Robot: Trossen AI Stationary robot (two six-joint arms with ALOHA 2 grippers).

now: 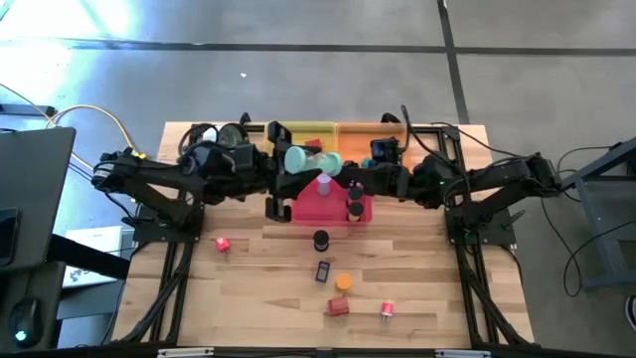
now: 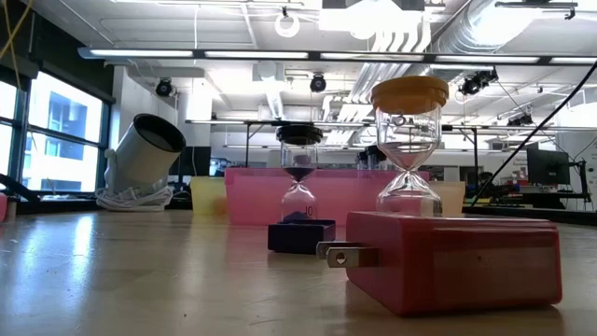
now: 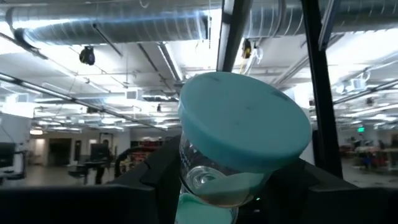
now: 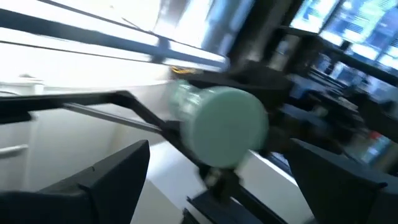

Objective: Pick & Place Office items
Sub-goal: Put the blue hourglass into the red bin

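Observation:
My left gripper (image 1: 290, 161) is shut on a teal-capped hourglass (image 1: 303, 159), held up over the trays; its wrist view shows the teal cap (image 3: 244, 127) against the ceiling. My right gripper (image 1: 350, 179) is open and touches nothing. It faces that hourglass, which shows end-on as a green cylinder (image 4: 224, 127) ahead of its spread fingers. A lilac hourglass (image 1: 324, 183) and a black one (image 1: 355, 204) stand in the pink tray (image 1: 308, 211). A black hourglass (image 1: 320, 240), a dark piece (image 1: 323, 269), an orange hourglass (image 1: 343, 282) and a red block (image 1: 338, 306) rest on the table. My left gripper holds the teal hourglass pinched between its two fingers (image 3: 155, 186), low on the glass body (image 3: 205, 193). The capped end sticks out past the fingertips and the other end is in view too. The hourglass is lifted clear and tilted.
Yellow tray (image 1: 298, 132) and orange tray (image 1: 370, 132) sit at the table's far edge behind the pink one. Small red pieces lie at the left (image 1: 223, 244) and near edge (image 1: 388, 311). In the low view a pink plug block (image 2: 448, 261) lies close by.

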